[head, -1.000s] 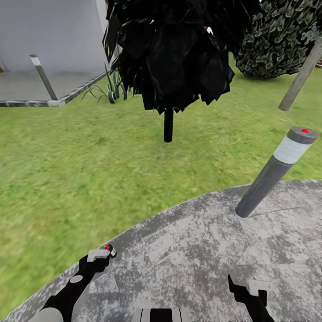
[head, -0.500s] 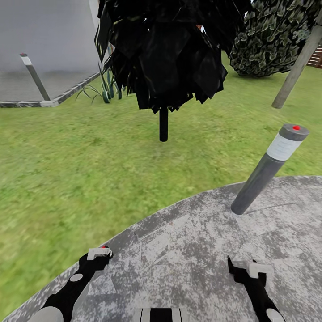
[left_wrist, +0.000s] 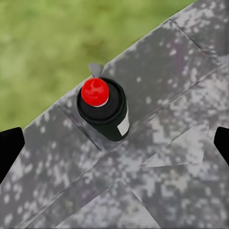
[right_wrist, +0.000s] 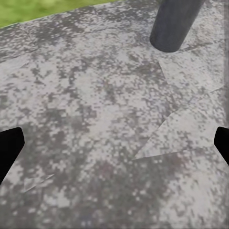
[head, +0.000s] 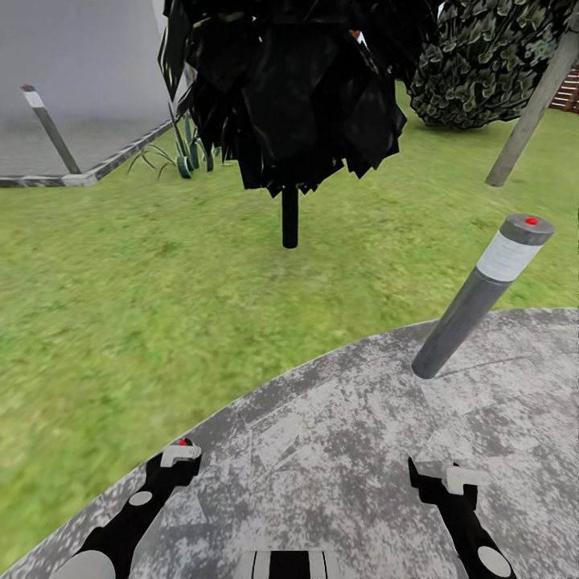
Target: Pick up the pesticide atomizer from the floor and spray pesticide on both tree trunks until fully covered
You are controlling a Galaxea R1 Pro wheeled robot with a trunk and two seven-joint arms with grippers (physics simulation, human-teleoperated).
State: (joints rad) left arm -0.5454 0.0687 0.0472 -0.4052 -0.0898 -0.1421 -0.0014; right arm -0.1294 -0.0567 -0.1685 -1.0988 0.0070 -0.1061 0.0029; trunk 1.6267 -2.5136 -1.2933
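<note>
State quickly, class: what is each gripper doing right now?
Left gripper: open, holding nothing, above a small red-capped black canister.
Right gripper: open, holding nothing, over the paved patch.

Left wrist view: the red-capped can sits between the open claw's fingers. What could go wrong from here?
The red-capped can stands upright, off-centre under the open left claw; one finger may hit first and tip it. The grey post stands ahead of the right claw; a swing could strike it.
</note>
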